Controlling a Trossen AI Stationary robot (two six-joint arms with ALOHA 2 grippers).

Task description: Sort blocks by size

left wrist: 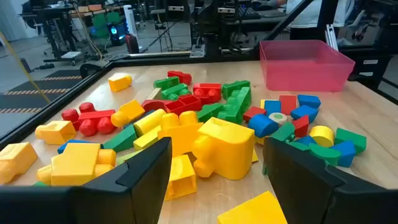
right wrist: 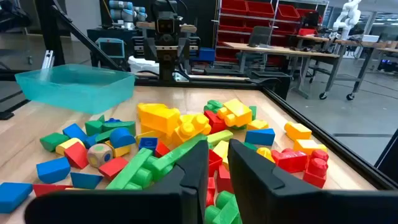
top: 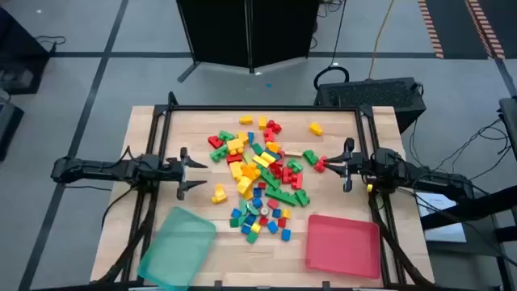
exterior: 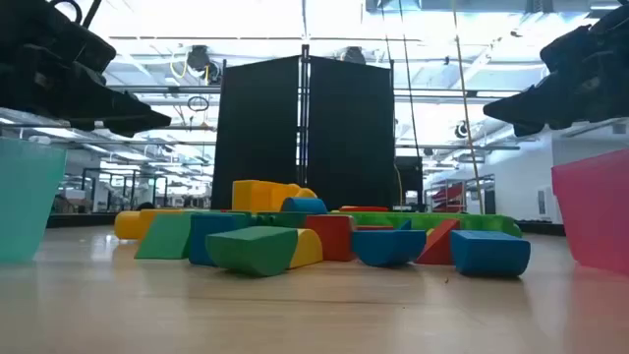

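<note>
The blocks (top: 258,178) lie in a loose heap of red, yellow, green and blue pieces on the middle of the wooden table, big ones and small ones mixed. My left gripper (top: 187,172) hovers at the heap's left side, open, pointing toward it. In its wrist view a big yellow block (left wrist: 224,149) lies ahead of the open fingers, which touch nothing. My right gripper (top: 338,166) hovers at the heap's right side, its fingers (right wrist: 193,168) almost together with only a narrow slit and nothing between them. A red block (top: 321,164) lies just before it.
A translucent teal tray (top: 178,246) stands at the near left and a red tray (top: 343,242) at the near right. Single yellow blocks lie apart at the far right (top: 315,128) and near the left gripper (top: 218,194). A dark frame rims the table.
</note>
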